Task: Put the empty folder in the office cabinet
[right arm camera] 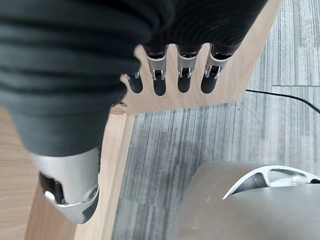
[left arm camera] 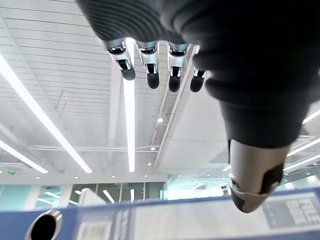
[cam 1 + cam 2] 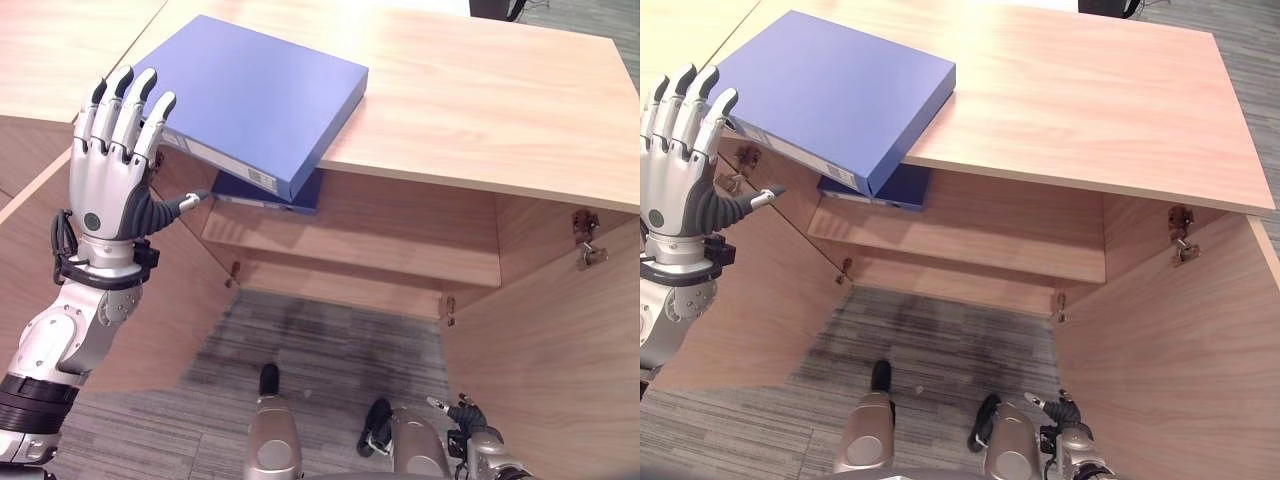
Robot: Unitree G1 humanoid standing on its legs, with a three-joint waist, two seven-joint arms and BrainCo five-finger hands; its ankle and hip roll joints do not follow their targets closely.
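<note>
1. A blue folder [image 3: 255, 95] lies on the top of a wooden office cabinet [image 3: 480, 100], at its front left corner. The folder's near end, with the labelled spine, juts out past the front edge over the open cabinet below.

2. The robot's left hand [image 3: 110, 165] stands upright just left of the folder's overhanging corner. Its fingers are straight and spread, its thumb points under the spine, and it grips nothing. Whether a fingertip touches the folder cannot be told.

3. The right hand [image 1: 165, 75] hangs low near the floor beside the right cabinet door [image 3: 560, 330], fingers relaxed and empty.

4. Risk: because the folder overhangs, a sideways nudge from the open hand would probably tip or slide it off the edge onto the carpet [image 3: 310, 350]. A one-handed pinch at a corner may let the wide folder swing and slip.

5. A second blue folder [image 3: 265, 192] already lies on the inner shelf [image 3: 380, 235], at its left end, directly below the first. Pushing the new folder in there may jam against it.

6. Both doors stand wide open, the left door [image 3: 150, 300] close behind the left hand, which limits that arm's swing. The middle and right of the shelf are bare and offer the freest room.
</note>
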